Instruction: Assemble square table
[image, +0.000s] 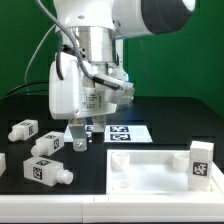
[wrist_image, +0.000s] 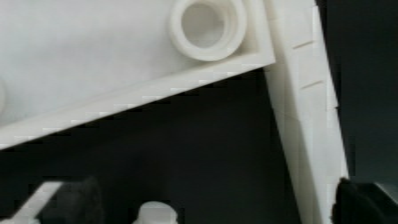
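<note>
Gripper (image: 81, 138) hangs low over the black table (image: 30, 195). Jaws spread wide, clamped on nothing.

Wrist view: gripper (wrist_image: 210, 203), with dark fingers (wrist_image: 54, 205) at the frame edge, well apart. A small white rounded piece (wrist_image: 157, 212) sits between them; too little of it shows to name it.

The square table's slab (image: 150, 178) lies flat on the table, outside the jaws, toward the exterior view's right of the gripper. Its nearest corner is close to the fingers.

Wrist view only: slab (wrist_image: 107, 60) seen close, with raised rim, the corner where two rims meet, and one round socket (wrist_image: 205, 25).

Exterior view only:
- marker board (image: 125, 132) just beside the gripper
- upright leg (image: 200, 162) standing at the slab's right end
- on the exterior view's left, lying loose on the table: far leg (image: 22, 128), middle leg (image: 45, 143), near leg (image: 47, 171), each apart from the others.
</note>
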